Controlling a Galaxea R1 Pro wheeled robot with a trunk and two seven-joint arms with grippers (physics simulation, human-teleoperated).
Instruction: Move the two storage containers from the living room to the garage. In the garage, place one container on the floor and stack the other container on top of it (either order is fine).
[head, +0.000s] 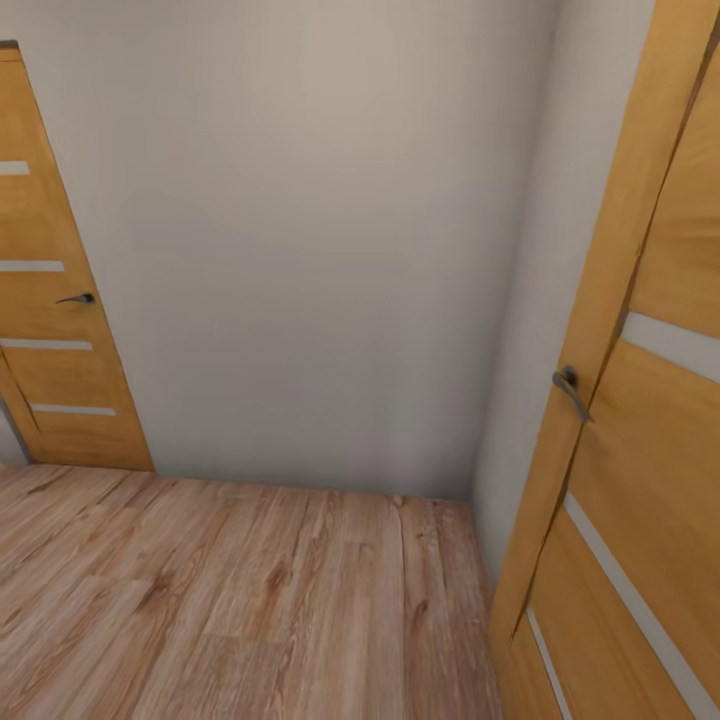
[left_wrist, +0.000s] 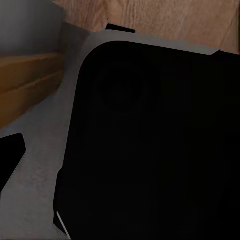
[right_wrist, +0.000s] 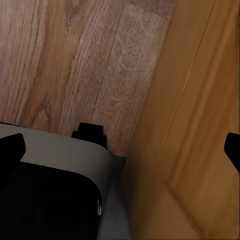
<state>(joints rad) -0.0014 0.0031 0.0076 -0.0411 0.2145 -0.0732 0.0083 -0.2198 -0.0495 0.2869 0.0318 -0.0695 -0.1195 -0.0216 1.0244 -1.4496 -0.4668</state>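
Facing a plain grey-white wall (head: 320, 230) in a corner, wood plank floor (head: 230, 600) below, one wooden door (head: 55, 330) with a lever handle (head: 77, 298) at 9 o'clock and a second wooden door (head: 640, 440) with a handle (head: 570, 390) at 3 o'clock, close by. Left wrist view looking onto the robot's dark base (left_wrist: 150, 145) with grey trim over plank floor; right wrist view onto plank floor (right_wrist: 75, 60), base corner (right_wrist: 45, 200) and the door panel (right_wrist: 190, 140) just beside it. Cannot tell whether either gripper is wide or narrow, dark finger edges only; cannot tell where the storage containers are.
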